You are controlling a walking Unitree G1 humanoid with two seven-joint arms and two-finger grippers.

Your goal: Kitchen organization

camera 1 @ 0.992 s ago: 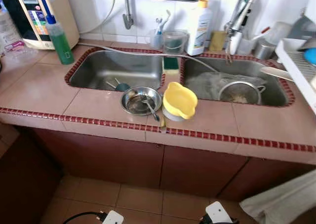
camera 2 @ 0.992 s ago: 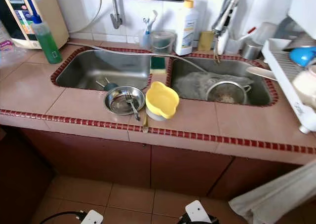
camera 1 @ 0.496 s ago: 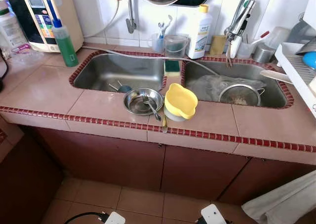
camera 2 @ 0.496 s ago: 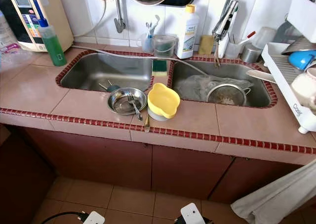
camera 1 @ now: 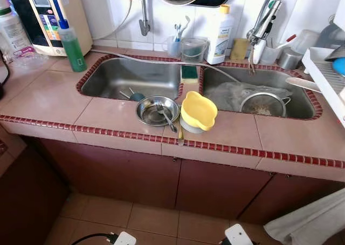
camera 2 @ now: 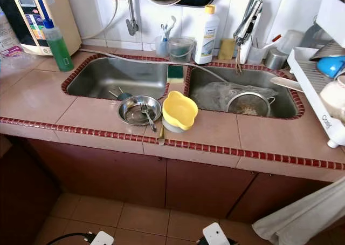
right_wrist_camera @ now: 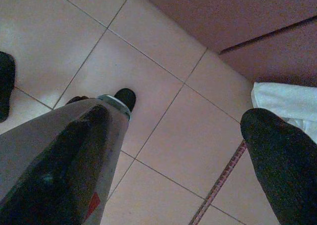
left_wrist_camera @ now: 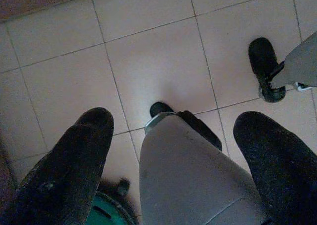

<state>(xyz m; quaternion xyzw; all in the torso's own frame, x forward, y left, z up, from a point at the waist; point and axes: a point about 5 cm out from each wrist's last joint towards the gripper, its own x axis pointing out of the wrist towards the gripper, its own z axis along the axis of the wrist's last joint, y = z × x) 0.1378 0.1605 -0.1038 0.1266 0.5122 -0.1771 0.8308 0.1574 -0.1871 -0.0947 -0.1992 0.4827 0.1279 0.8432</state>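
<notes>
The landmark is the double sink set in the pink-tiled tabletop, which has a dark red tile edging. Just in front of the sink's left basin, on the tabletop, sits a small steel bowl with a fork lying in it, the handle pointing toward the front edge. Touching the bowl, in front of the strip between the two basins, a yellow bowl rests tilted on a white cup. Inside the left basin lie a dark round item and some utensils. On the divider between the basins lies a green sponge. In the right basin are a metal strainer and a crumpled clear bag. Behind the sink, against the white wall tiles, stand a white bottle with a yellow cap and a clear container. To the left of the sink stands a green soap bottle, with a water purifier behind it. To the right of the sink is a white dish rack.

Both arms hang low over the tiled floor. The left claw has its two black fingers well apart, holding nothing. The right claw is likewise spread wide and holds nothing, with a white cloth near one finger
</notes>
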